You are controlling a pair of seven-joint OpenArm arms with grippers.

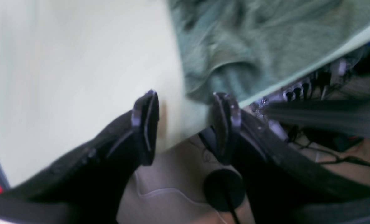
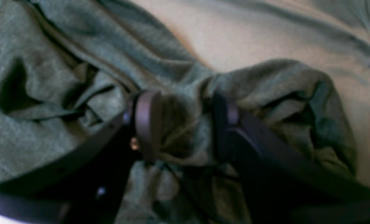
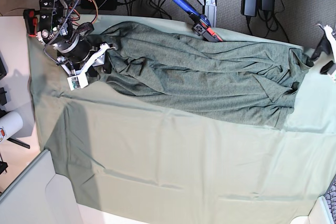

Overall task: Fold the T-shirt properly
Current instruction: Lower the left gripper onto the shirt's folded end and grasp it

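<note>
The big dark olive-green knit T-shirt (image 3: 205, 74) lies crumpled along the far edge of the pale mint-green table cloth (image 3: 173, 166). The right gripper (image 2: 185, 124) stands partly open around a bunch of shirt. The left gripper (image 1: 185, 124) is wide open, holding nothing, over the cloth's edge.

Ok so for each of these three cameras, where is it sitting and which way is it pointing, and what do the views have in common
Left wrist: on the left arm, looking along the open left gripper at the table edge, a T-shirt corner, and the floor below.
Right wrist: on the right arm, looking down past the right gripper, jaws either side of bunched T-shirt.
Base: overhead, looking down on the mint table cloth, the spread T-shirt, right arm at the picture's left, left arm at its right edge.
Shared: all three show the T-shirt.
</note>
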